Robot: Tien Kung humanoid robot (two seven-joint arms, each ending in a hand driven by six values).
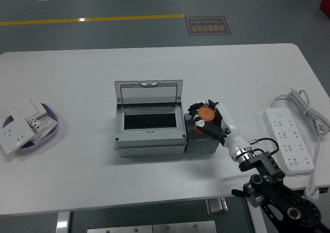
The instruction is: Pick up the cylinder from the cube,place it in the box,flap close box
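Observation:
An orange cylinder (205,115) stands on a dark grey cube (201,139) just right of the grey box (148,139). The box's lid (148,93) is flapped open and stands upright at the back; the inside looks dark and empty. My right hand (208,118) reaches in from the lower right, with its white and black fingers curled around the cylinder on top of the cube. The cylinder still rests on the cube. My left arm is out of view.
A purple dish (51,132) with white switch plates lies at the table's left edge. A white power strip (289,138) with its coiled cable lies at the right. The table's near edge (154,204) runs close below the box.

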